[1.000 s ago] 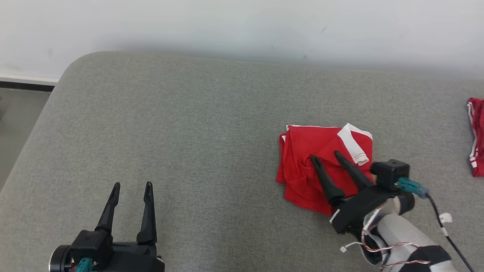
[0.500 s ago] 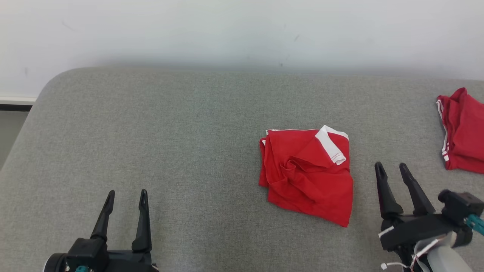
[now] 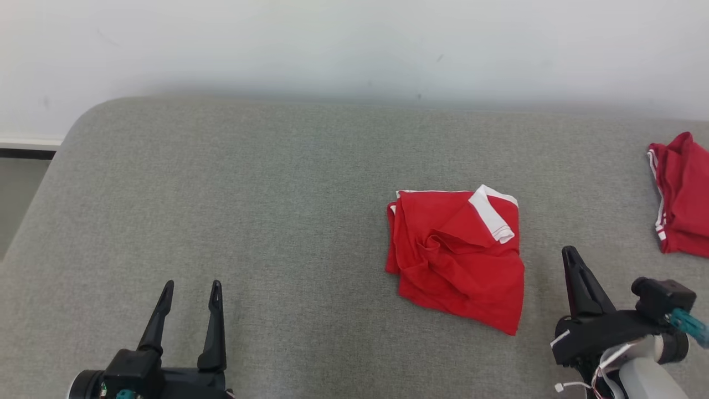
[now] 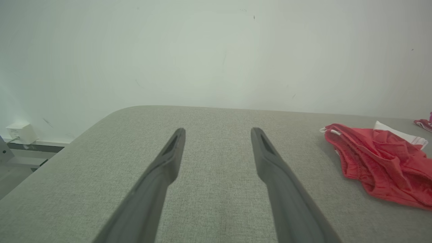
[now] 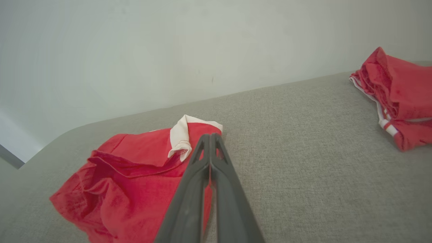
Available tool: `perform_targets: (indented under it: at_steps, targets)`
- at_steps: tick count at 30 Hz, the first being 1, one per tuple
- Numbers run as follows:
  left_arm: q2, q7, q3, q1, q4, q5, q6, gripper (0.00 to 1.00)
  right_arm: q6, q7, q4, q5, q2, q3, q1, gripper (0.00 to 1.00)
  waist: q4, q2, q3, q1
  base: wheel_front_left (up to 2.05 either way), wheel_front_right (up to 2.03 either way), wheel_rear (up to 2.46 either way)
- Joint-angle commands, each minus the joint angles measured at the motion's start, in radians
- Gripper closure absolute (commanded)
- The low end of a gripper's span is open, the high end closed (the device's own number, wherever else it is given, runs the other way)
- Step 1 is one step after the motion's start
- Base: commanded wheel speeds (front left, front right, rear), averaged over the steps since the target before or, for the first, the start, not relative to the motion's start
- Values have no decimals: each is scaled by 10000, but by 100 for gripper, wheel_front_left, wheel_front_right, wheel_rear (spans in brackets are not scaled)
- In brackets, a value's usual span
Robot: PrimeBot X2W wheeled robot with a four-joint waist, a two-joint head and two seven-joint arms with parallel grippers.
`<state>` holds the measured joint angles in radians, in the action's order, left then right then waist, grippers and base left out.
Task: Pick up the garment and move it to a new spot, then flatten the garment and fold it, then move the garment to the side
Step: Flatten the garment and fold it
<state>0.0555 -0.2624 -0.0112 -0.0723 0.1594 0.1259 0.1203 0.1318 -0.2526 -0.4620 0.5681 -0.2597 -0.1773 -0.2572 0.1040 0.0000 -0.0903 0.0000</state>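
1. Padding of grey woven fabric forms the surface [image 3: 277, 194], which has a rounded corner at its far left and a pale wall [image 3: 354, 44] behind it.
2. A red cloth garment with a white band [image 3: 454, 260] lies loosely folded on the surface, right of the middle. Its centre is rumpled and the white band is turned over at its far right corner. It lies free of both grippers.
3. The black left gripper [image 3: 191, 285] sits at the lower left in the head view, well apart from the garment. Its two long tapering fingers are spread and nearly parallel. They point away from the robot over bare grey fabric, clear above it.
4. The right gripper [image 3: 569, 252] sits at the lower right, near the garment's near right corner but apart from it. Its fingers are pressed together into a single dark spike, pinching nothing, and they point away from the robot with a slight lean to the left.
5. Behind those fingers come a black wrist block, a teal plug [image 3: 687, 322] and a pale forearm [image 3: 642, 382] entering from the bottom right corner.
6. In the right wrist view, the closed fingers rise in front of the garment's right edge, with the white band just left of their tip.
7. A second red garment with white stripes [image 3: 680, 199] lies bunched at the far right edge of the surface, well apart from the first.
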Motion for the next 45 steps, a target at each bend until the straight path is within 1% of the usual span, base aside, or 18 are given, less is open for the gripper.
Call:
perform_targets:
  at_steps: [1,13,19,31,38,45]
  targets:
    - [15,-32,-24,-138,20,12,11,0,-28,81,-371,-96,-54,-106,-309,100,137,0,-76,0,0,0,0]
    - [-21,-32,-214,-524,89,95,54,0,-28,137,-3641,-289,58,-883,-2279,100,784,0,-572,0,0,0,0]
    - [-34,-32,-173,-618,93,96,62,0,-28,0,-4676,-170,246,-1200,-2999,100,996,0,-750,0,0,0,0]
    - [-48,-32,-278,-758,112,186,19,0,-28,-121,-5330,-61,511,-1692,-4042,100,1424,0,-893,0,0,0,0]
    - [-56,-32,-357,-841,104,266,-48,0,-28,-128,-5462,-129,855,-1993,-4664,100,1821,0,-1055,0,0,0,0]
    - [-56,-32,-539,-918,120,453,-142,0,-28,-115,-5528,-178,1308,-2270,-4817,100,2212,0,-1176,0,0,0,0]
